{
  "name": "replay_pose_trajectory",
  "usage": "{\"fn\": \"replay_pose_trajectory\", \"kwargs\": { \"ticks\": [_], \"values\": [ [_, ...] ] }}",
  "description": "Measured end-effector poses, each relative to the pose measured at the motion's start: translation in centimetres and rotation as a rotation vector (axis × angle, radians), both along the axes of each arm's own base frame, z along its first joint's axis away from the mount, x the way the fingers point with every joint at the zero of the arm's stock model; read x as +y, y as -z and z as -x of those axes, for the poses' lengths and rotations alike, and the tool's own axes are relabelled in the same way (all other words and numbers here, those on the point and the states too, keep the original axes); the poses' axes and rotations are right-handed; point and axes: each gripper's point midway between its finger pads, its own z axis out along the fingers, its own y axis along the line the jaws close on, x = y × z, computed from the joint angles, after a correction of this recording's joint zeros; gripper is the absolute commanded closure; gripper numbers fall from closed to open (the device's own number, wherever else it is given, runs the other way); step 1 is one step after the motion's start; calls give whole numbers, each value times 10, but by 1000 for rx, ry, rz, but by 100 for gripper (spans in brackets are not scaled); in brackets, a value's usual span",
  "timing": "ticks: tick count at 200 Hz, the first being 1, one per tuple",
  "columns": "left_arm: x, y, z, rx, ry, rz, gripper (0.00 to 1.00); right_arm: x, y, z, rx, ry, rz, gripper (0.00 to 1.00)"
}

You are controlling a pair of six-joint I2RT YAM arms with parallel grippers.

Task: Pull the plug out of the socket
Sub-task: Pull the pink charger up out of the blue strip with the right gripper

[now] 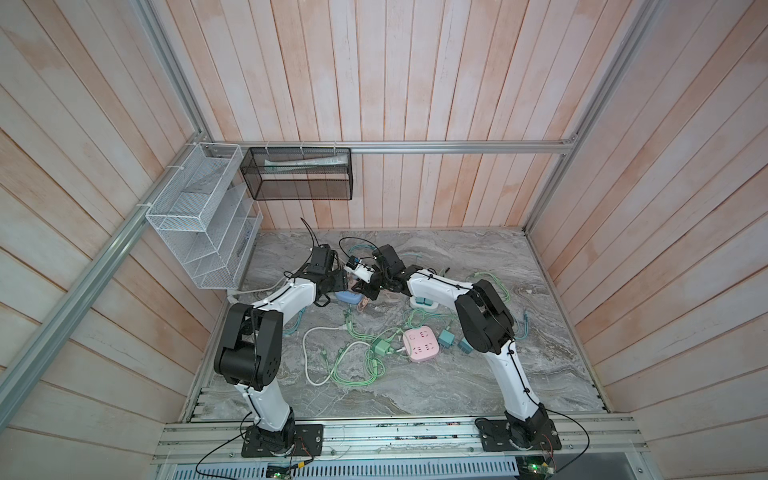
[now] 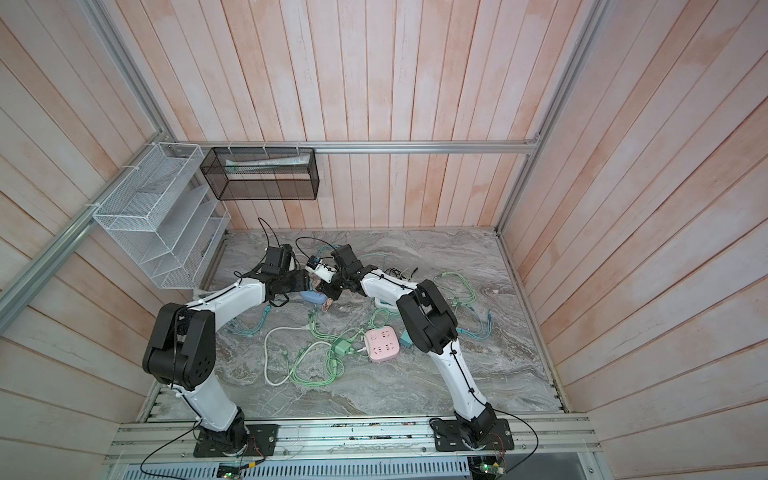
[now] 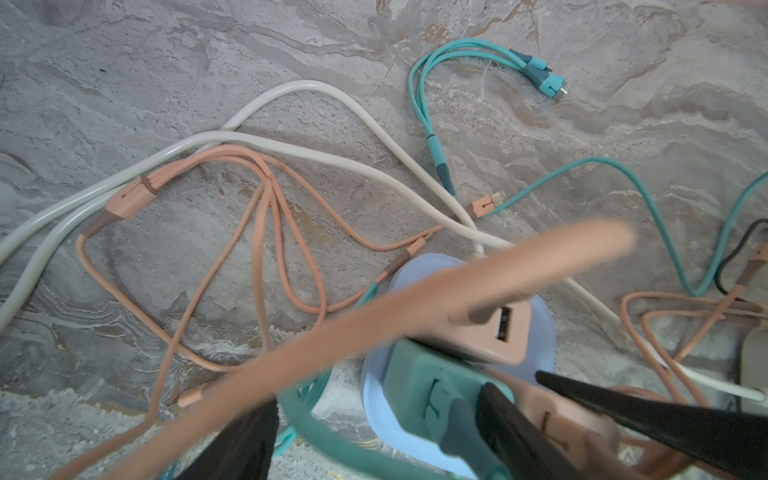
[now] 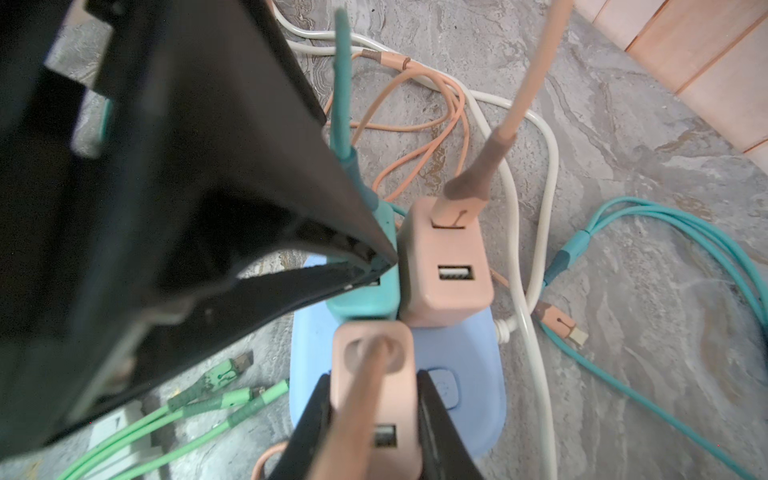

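The blue socket [image 1: 348,297] [image 4: 457,374] lies on the marble table, with a teal plug [image 4: 374,295] [image 3: 424,386] and two pink plugs standing in it. In the right wrist view my right gripper [image 4: 374,415] is shut on the nearer pink plug [image 4: 399,374], one finger on each side, and that plug's pink cable rises between them. The other pink plug [image 4: 444,266] stands free. My left gripper [image 3: 374,395] is open and straddles the teal plug. One finger [image 3: 511,432] rests between the teal plug and the held pink plug, and the other finger [image 3: 232,449] hangs beside the socket's edge.
Loose pink, teal, green and white cables sprawl around the socket. A pink cube socket [image 1: 422,344] with a green adapter [image 1: 381,345] lies nearer the front. A white socket [image 1: 424,302] sits under the right arm. A white wire rack [image 1: 199,216] and a black mesh basket [image 1: 297,174] hang on the walls.
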Motion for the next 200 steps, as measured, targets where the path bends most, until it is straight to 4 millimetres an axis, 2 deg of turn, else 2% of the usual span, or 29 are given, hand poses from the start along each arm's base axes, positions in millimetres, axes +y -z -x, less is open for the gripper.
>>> {"fn": "replay_pose_trajectory", "kwargs": {
  "ticks": [88, 167, 200],
  "values": [
    [-7, 1, 2, 10, 17, 29, 22, -8, 0, 6, -62, 53, 29, 100],
    [-11, 1, 2, 7, 24, 29, 22, -15, -4, 3, 76, 93, -50, 100],
    [-11, 1, 2, 8, 26, 29, 22, -15, -4, 3, 80, 95, -50, 100]
  ]
}}
